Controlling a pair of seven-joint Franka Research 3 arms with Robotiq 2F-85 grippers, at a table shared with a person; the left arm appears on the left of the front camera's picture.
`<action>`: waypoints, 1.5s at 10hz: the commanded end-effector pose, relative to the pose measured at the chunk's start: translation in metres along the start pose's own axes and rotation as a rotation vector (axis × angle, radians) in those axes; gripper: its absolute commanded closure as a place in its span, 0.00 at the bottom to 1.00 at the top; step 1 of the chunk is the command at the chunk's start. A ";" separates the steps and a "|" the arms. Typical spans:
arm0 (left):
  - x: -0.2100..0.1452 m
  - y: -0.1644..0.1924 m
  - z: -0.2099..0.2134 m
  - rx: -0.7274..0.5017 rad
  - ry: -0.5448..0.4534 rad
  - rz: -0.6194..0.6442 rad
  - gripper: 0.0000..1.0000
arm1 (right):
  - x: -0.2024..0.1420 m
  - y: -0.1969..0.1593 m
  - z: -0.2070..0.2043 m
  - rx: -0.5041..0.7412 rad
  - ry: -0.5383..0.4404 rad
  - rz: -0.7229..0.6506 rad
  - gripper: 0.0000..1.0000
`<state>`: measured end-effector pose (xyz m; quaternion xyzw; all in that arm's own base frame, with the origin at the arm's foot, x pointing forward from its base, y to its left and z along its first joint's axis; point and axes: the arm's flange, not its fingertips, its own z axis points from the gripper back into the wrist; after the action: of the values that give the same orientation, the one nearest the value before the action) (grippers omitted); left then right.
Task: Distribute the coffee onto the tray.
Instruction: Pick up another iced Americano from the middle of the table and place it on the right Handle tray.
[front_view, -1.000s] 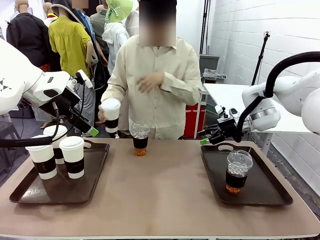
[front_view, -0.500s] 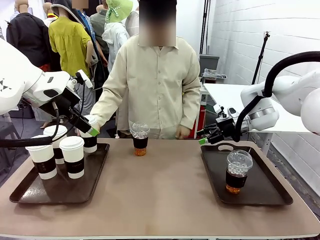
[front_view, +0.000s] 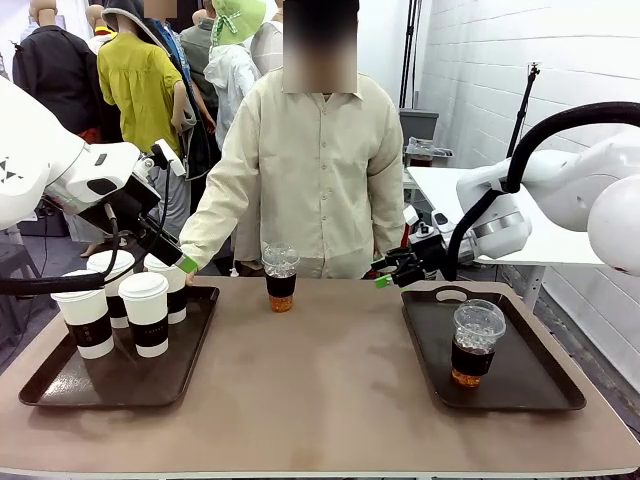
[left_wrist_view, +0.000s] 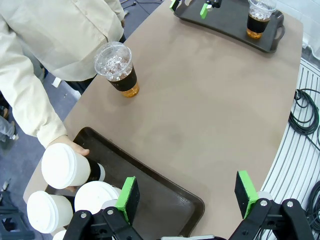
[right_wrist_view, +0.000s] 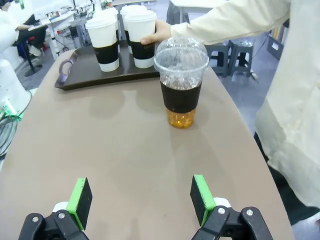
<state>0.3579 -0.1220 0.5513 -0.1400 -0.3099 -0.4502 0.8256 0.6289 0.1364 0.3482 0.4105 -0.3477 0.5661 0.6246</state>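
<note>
While a person's hand (left_wrist_view: 69, 145) rests on a lidded white paper cup (left_wrist_view: 62, 166) at the far edge of the left tray (left_wrist_view: 160, 190), both robot arms hover with nothing in their grasp. The left gripper (left_wrist_view: 187, 196) hangs above that tray, its green pads spread wide and empty, seemingly high enough to leave the person room to set the cup down. Three other sleeved white cups (front_view: 148, 310) stand upright and close together on the same tray, a grouping that suggests the hot drinks are being collected on this side. Across the table (front_view: 320, 400), the right gripper (right_wrist_view: 141, 197) sits low with its jaws fully apart. It points straight at a clear dome-lidded cup (right_wrist_view: 181, 85) of dark-amber drink. This cup stands alone on the bare tabletop near the person's edge, between the two trays. The wide opening and level approach look suited to closing around the cup's dark sleeve, where the wall is firmest, while keeping the liquid upright. A matching clear cup (front_view: 476, 342) stands on the right tray (front_view: 530, 385), so the lone cup on the table is probably bound for a place beside it. The task appears well advanced, with that one drink not yet on either tray.
</note>
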 end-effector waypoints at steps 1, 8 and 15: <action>0.000 0.003 0.001 -0.002 0.008 -0.006 0.00 | 0.013 -0.011 -0.016 -0.027 -0.009 -0.021 0.00; 0.000 0.003 0.001 -0.002 0.008 -0.006 0.00 | 0.012 -0.018 -0.074 -0.099 -0.074 0.024 0.00; 0.000 0.003 0.001 -0.002 0.008 -0.006 0.00 | 0.001 -0.013 -0.094 -0.038 -0.062 0.021 0.00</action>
<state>0.3579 -0.1220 0.5513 -0.1400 -0.3099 -0.4502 0.8256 0.6398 0.2218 0.3048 0.4132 -0.3817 0.5531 0.6146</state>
